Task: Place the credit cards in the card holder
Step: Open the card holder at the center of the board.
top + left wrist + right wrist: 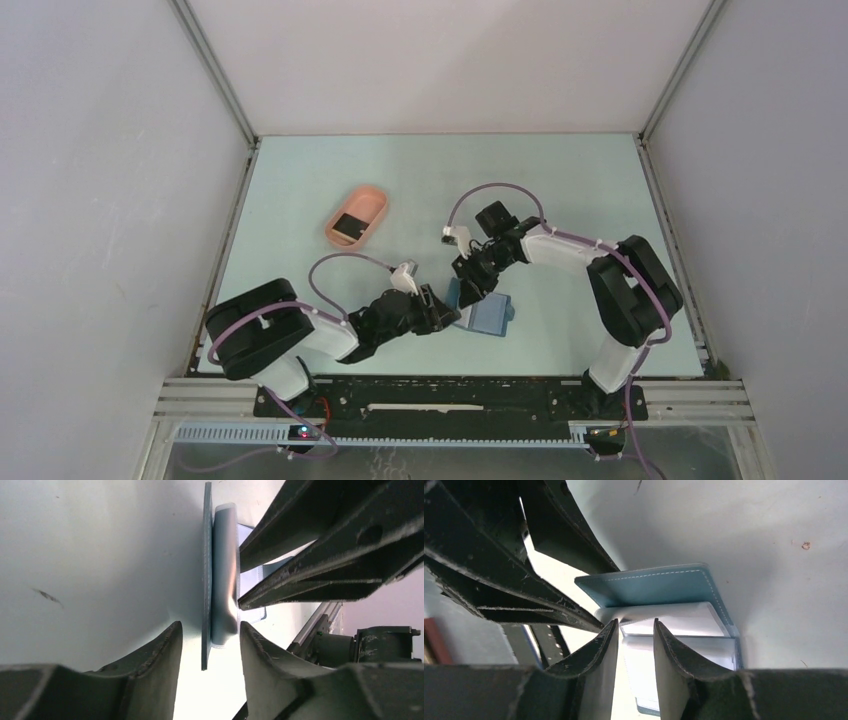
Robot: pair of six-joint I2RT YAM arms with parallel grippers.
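Left gripper (210, 630) is held partly spread astride the card holder (659, 585), whose raised blue cover is seen edge-on between the fingers (155, 665), clear of one. Right gripper (635, 625) is narrowly parted, nothing seen gripped. The holder is unfolded between both grippers, its matte, white-stitched cover's long edge running across the right wrist view, above glossy blue-grey pockets. One black credit card (348, 226) is seen in the pink tray (378, 203).

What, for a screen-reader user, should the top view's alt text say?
The grippers meet at an open blue wallet near the table's front edge: the left gripper at its left flap, the right gripper just above it. Farther back left, a pink tray holds a black card.
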